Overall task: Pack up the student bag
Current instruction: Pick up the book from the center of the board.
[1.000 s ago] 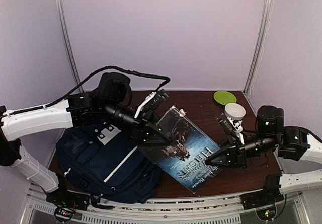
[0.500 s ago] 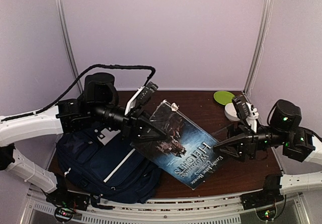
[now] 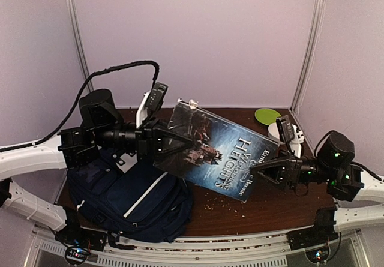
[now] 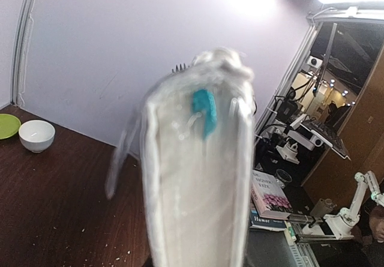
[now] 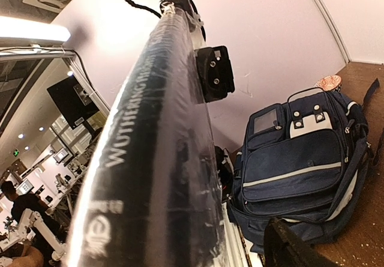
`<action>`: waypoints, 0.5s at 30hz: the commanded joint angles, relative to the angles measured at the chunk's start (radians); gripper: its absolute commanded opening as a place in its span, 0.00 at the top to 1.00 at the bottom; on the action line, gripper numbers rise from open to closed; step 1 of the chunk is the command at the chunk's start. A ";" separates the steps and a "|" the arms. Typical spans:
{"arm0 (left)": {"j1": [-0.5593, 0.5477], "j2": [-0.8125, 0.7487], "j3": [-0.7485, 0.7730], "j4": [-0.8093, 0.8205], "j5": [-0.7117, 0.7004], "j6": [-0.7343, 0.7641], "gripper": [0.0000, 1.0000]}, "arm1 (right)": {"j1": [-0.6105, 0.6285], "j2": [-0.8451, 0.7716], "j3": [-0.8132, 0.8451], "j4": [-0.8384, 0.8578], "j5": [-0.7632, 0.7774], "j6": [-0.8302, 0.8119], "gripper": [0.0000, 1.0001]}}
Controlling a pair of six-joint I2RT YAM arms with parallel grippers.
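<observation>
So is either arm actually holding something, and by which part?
Yes: the left arm's fingers clamp the dark Wuthering Heights paperback by its page-edge side. The right fingers sit by its spine; whether they grip is unclear.

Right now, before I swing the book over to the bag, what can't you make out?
Bag opening: top view, the left arm and book cover its upper end; open or zipped, cannot tell.
Left gripper fingers: left wrist view, the blurred page edge hides them.
Right gripper: right wrist view shows one fingertip cut by the bottom edge; the spine blocks the rest.
</observation>
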 commanded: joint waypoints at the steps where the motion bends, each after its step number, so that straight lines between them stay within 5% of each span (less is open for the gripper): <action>1: -0.005 -0.023 0.007 0.231 -0.068 -0.059 1.00 | 0.021 0.030 0.008 0.157 0.036 0.055 0.39; 5: -0.003 -0.031 0.010 0.109 -0.145 -0.031 0.97 | 0.023 0.044 0.018 0.174 0.067 0.058 0.86; 7: -0.003 -0.053 0.010 0.004 -0.216 -0.001 0.61 | 0.026 0.018 0.013 0.151 0.107 0.041 1.00; 9: -0.003 -0.089 0.003 -0.134 -0.321 0.022 0.26 | 0.025 -0.020 0.011 0.092 0.161 0.012 1.00; 11: -0.004 -0.137 -0.012 -0.308 -0.472 0.026 0.04 | 0.024 -0.066 0.009 0.010 0.242 -0.021 1.00; 15: -0.023 -0.220 -0.083 -0.578 -0.680 -0.001 0.02 | 0.023 -0.168 0.003 -0.205 0.498 -0.072 1.00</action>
